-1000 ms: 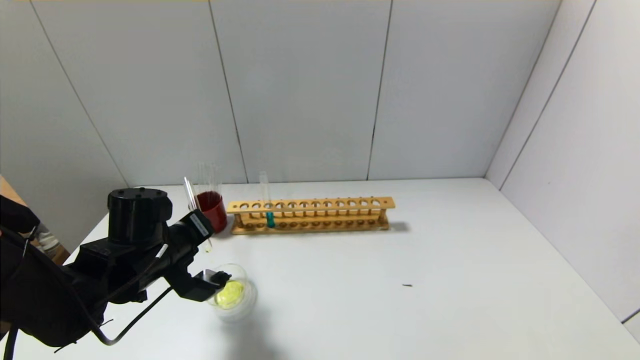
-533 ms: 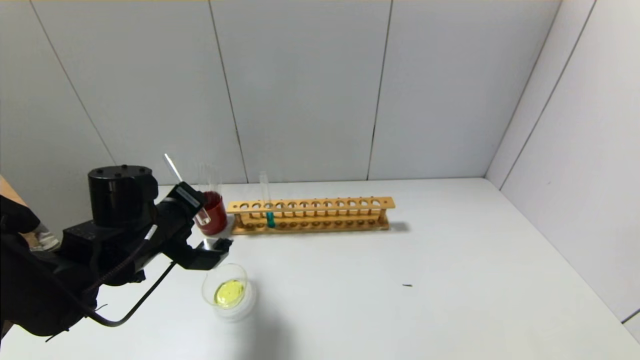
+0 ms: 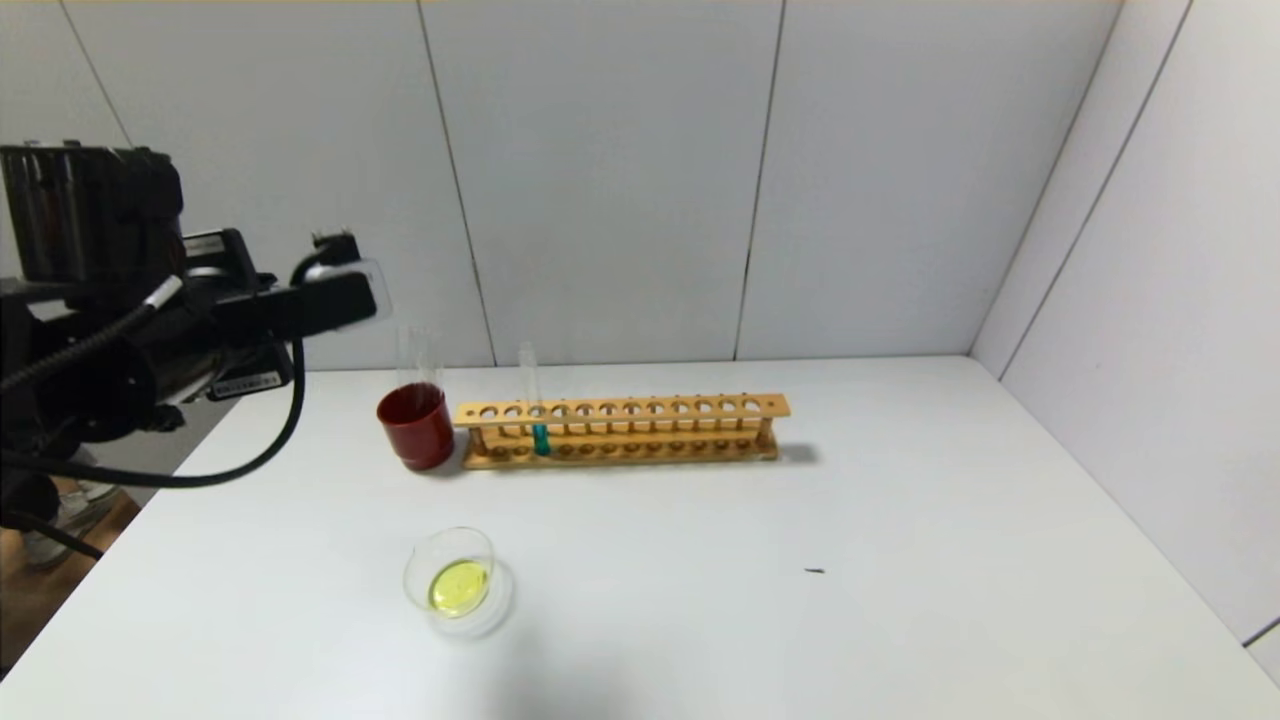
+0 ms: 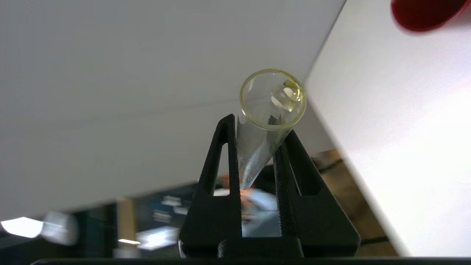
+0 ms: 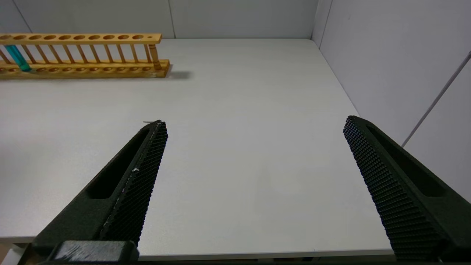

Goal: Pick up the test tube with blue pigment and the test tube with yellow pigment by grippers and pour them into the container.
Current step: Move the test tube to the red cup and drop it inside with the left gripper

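My left gripper [image 4: 259, 127] is shut on the test tube with yellow pigment [image 4: 255, 151], whose open mouth faces the wrist camera with only a yellow film inside. The left arm [image 3: 200, 300] is raised high at the far left, above the table's left edge. The container [image 3: 458, 580] stands at the front left of the table with yellow liquid in it. The test tube with blue pigment [image 3: 538, 425] stands upright in the wooden rack [image 3: 620, 430]; it also shows in the right wrist view [image 5: 17, 57]. My right gripper [image 5: 255, 121] is open and empty above the table's near right edge.
A dark red cup [image 3: 416, 425] with clear tubes in it stands at the rack's left end. Grey panel walls close the back and the right. A small dark speck [image 3: 815, 571] lies on the white table [image 3: 800, 520].
My left arm has risen from just above the container, up and to the left, with the tube still in its gripper. The yellow liquid stays in the container.
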